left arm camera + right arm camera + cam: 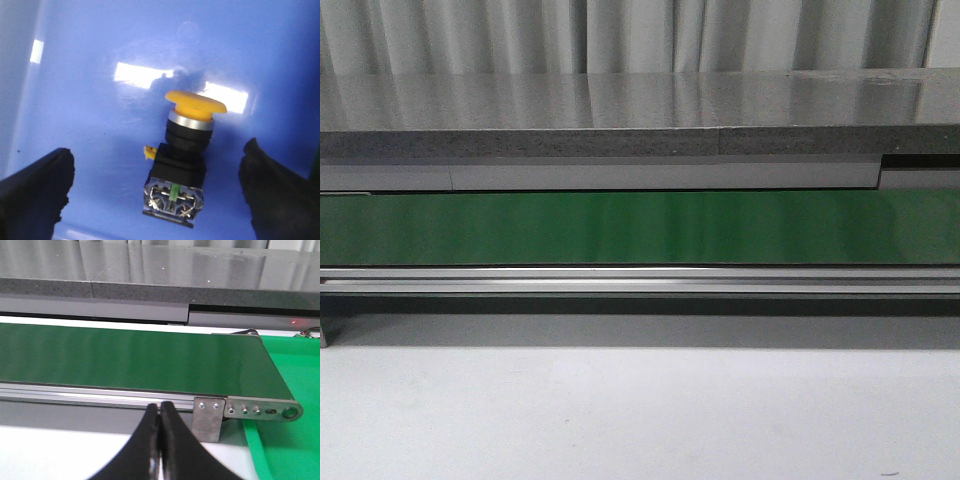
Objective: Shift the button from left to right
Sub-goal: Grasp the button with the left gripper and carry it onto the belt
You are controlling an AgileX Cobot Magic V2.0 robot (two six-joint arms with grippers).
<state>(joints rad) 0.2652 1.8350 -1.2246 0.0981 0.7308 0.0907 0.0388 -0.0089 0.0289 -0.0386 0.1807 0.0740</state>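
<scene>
The button (182,165) lies on its side on the floor of a blue bin (100,110) in the left wrist view. It has a yellow mushroom head, a silver ring and a black blocky body with metal terminals. My left gripper (157,195) is open, its black fingers (35,195) far apart on either side of the button's body without touching it. My right gripper (160,412) is shut and empty, its fingertips pressed together over the white table in front of the conveyor. Neither gripper nor the button shows in the front view.
A green conveyor belt (640,228) runs across the front view, with a metal frame below and a grey stone counter (620,110) behind. In the right wrist view the belt (125,357) ends at a metal bracket (209,417), beside a green tray (292,440).
</scene>
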